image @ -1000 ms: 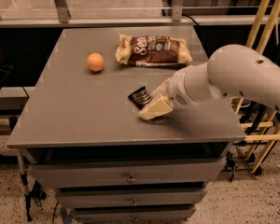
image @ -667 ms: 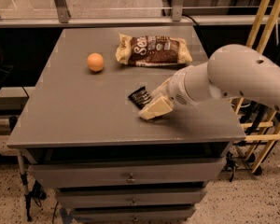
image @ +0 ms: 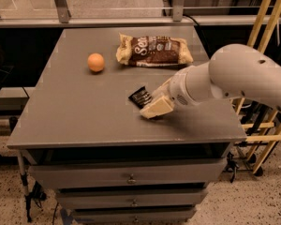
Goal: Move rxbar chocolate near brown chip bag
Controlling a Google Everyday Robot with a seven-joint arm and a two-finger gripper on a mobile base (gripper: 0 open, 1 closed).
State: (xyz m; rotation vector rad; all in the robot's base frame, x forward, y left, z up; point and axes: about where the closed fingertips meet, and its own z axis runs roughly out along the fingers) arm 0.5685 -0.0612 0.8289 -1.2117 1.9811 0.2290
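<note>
rxbar chocolate (image: 139, 96): its right end lies under the gripper; only the dark left part shows, and its lettering is too small to read.
gripper (image: 152, 109): low over the table top at the bar's right end; its own pale body hides its underside and whether it touches the bar.
arm (image: 243, 74): cut off by the right edge.
brown chip bag (image: 154, 50): the print below the big white letters is too small to read.
table (image: 75, 116): the arm covers part of its right side.
drawer cabinet (image: 131, 179): its foot is cut off by the bottom edge.
yellow wooden frame (image: 267, 13): cut by the top edge, with its middle behind the arm.
black cable (image: 196, 25): disappears behind the table's rear edge.
</note>
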